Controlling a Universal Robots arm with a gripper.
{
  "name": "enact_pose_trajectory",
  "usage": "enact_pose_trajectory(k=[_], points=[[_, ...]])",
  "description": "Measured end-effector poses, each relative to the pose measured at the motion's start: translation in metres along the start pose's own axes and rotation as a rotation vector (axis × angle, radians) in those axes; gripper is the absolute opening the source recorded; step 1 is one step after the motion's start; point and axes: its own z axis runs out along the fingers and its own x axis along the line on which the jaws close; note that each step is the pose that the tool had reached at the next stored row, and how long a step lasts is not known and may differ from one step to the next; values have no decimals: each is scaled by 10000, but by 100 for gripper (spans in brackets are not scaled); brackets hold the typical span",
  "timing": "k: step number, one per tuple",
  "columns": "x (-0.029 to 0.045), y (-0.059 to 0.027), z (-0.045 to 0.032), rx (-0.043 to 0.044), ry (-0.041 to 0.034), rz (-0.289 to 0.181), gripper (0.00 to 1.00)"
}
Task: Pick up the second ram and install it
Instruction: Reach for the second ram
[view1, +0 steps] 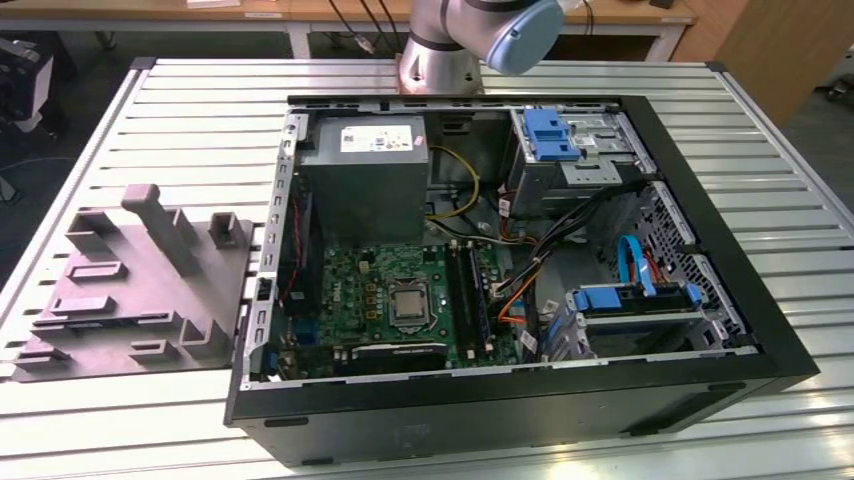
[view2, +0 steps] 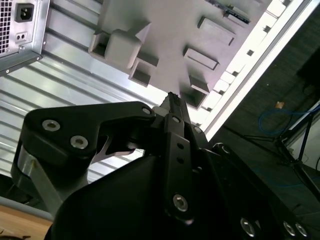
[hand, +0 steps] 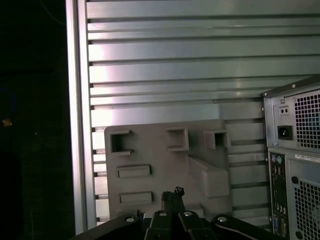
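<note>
Grey fixture tray (hand: 150, 150) was seen beneath the gripper (hand: 172, 192), fingers (hand: 166, 197) pressed together around nothing. The second ram could not be located; approached thus closed, it would likely be struck, not straddled.

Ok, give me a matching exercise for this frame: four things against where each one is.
Things:
1 grey holder
2 power supply
3 motherboard
4 hand

Places:
a green, on the case floor
b pointing toward the grey holder
c on the table, at the exterior view's left of the case
d in the case, at the end nearest the arm

Pairs: 1-c, 2-d, 3-a, 4-b
</note>
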Motion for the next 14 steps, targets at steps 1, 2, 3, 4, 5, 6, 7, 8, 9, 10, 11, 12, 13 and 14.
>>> enact_pose_trajectory(k=[1,2,3,4,5,6,7,8,9,10,11,12,13,14], points=[[1,-12,11,3,12,1,10],[2,-23,22,6,25,4,10],[3,-35,33,9,38,6,10],[3,-47,44,12,51,7,10],[4,-61,56,15,66,9,10],[5,-73,67,18,80,10,10],[5,-86,78,20,93,12,10],[6,-98,89,24,107,13,10],[7,-110,100,27,120,14,10],[8,-122,111,30,132,15,10],[9,-135,123,33,144,15,10],[11,-146,135,36,156,16,10],[12,-158,146,41,168,16,10],[14,-170,158,44,178,15,10]])
